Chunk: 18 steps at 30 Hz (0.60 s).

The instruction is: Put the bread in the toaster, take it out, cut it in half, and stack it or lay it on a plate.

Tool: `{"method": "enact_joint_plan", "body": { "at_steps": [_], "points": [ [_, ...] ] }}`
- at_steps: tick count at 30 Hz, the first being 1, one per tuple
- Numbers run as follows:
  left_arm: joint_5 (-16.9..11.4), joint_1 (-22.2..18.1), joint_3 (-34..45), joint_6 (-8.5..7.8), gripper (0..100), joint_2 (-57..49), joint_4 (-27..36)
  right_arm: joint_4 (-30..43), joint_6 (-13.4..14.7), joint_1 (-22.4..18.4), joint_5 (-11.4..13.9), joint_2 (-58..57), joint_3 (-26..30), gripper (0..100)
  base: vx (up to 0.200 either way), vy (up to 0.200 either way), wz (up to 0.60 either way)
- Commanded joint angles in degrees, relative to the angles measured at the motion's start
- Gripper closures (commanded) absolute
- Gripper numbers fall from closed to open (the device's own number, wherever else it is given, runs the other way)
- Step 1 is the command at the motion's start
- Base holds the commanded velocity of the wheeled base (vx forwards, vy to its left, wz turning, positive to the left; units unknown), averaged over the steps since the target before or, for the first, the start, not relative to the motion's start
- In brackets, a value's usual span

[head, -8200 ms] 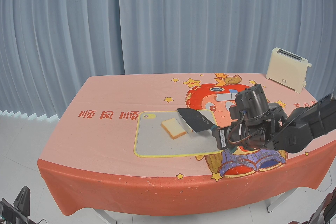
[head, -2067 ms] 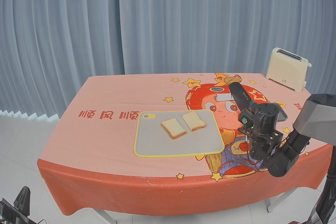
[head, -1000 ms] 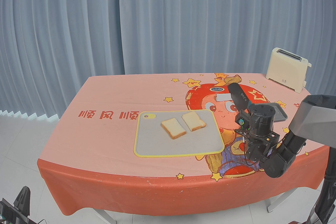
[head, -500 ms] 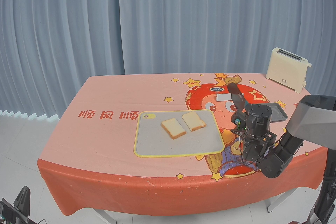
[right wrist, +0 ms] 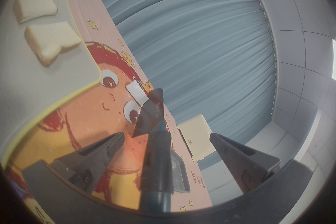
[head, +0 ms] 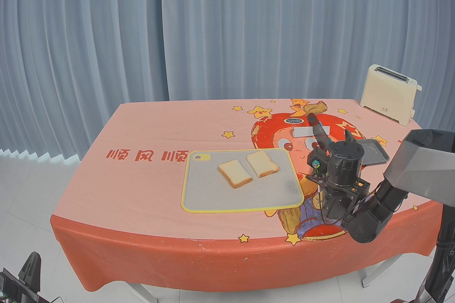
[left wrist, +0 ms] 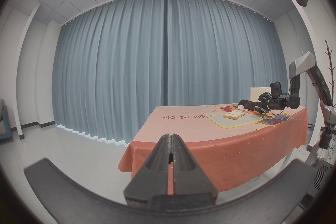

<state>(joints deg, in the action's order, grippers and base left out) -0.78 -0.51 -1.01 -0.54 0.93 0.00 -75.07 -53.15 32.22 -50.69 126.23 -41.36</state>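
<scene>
On the orange tablecloth (head: 156, 129), the right gripper (right wrist: 167, 137) has its jaws spread wide either side of the knife (right wrist: 151, 111) handle, not clamping it. The bread halves (head: 234, 173) lie on the cutting board (head: 237, 197) at its nine o'clock. Pulling back crooked could snag the handle and send the blade skidding.

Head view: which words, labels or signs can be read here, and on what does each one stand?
"顺风顺": large red characters on the tablecloth, left of the cutting board.
Small mark low on the toaster front: too small to read.
Dark oval badge on the printed cartoon's cap: too small to read.
</scene>
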Motion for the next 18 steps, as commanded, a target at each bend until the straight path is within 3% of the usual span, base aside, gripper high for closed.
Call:
{"method": "enact_joint_plan", "body": {
  "at_steps": [1, 8, 13, 18],
  "points": [
    [0.0, 0.0, 0.9, 0.01, 100, -0.9, 0.0, 0.0, 0.0, 0.7, 0.0, -0.2, -1.3, 0, 0.000, 0.000, 0.00],
    [0.0, 0.0, 0.9, 0.01, 100, -0.9, 0.0, -6.8, 0.0, 3.4, -0.7, -0.5, -3.6, 0, 0.000, 0.000, 0.00],
    [0.0, 0.0, 0.9, 0.01, 100, -0.9, 0.0, -12.1, -0.5, 3.4, -3.0, -0.7, -4.1, 0, 0.000, 0.000, 0.00],
    [0.0, 0.0, 0.9, 0.01, 100, -0.9, 0.0, -14.5, 0.2, 3.5, -2.9, -3.9, -5.8, 0, 0.000, 0.000, 0.00]
  ]
}}
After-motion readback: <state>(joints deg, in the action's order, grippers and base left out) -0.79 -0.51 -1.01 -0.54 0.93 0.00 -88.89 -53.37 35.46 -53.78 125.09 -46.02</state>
